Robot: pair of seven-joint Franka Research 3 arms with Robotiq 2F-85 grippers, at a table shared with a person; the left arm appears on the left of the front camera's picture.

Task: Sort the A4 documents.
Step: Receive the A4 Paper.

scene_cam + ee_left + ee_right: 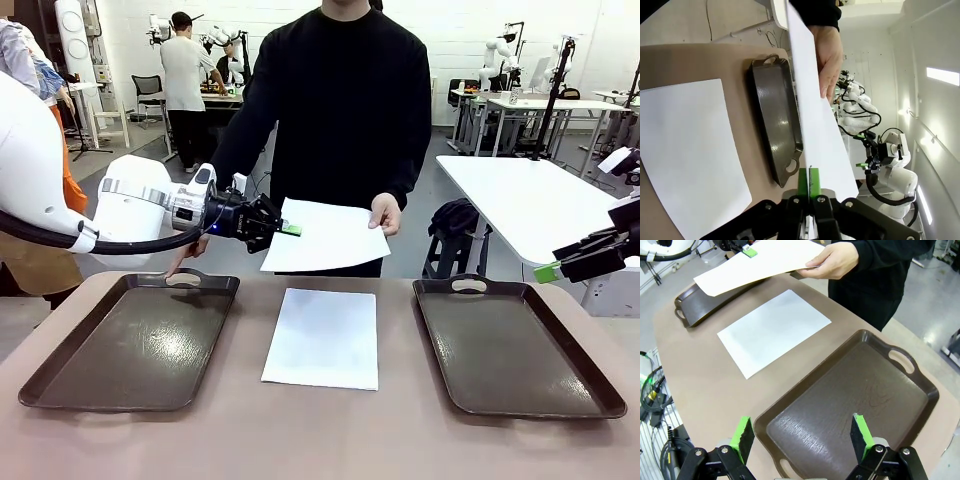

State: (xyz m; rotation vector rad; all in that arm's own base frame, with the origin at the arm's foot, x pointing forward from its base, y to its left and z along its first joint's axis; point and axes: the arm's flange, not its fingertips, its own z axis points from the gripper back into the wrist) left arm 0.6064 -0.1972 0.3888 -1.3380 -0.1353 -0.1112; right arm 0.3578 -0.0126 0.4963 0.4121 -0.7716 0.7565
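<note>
Left of the flat thin white paper sheet (322,338) lies one dark brown handled tray (130,345). Above that sheet the left gripper (288,230) pinches a second white sheet (325,238), a person's hand (385,213) holding its opposite corner. To the right lies a matching second tray (510,350), with the right gripper (802,437) spread apart.

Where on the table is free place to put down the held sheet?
The left tray and right tray are empty. Bare table strips flank the lying sheet; a wider one runs along the near edge. Crowded: above the far middle, where hand, held sheet and left gripper meet.
</note>
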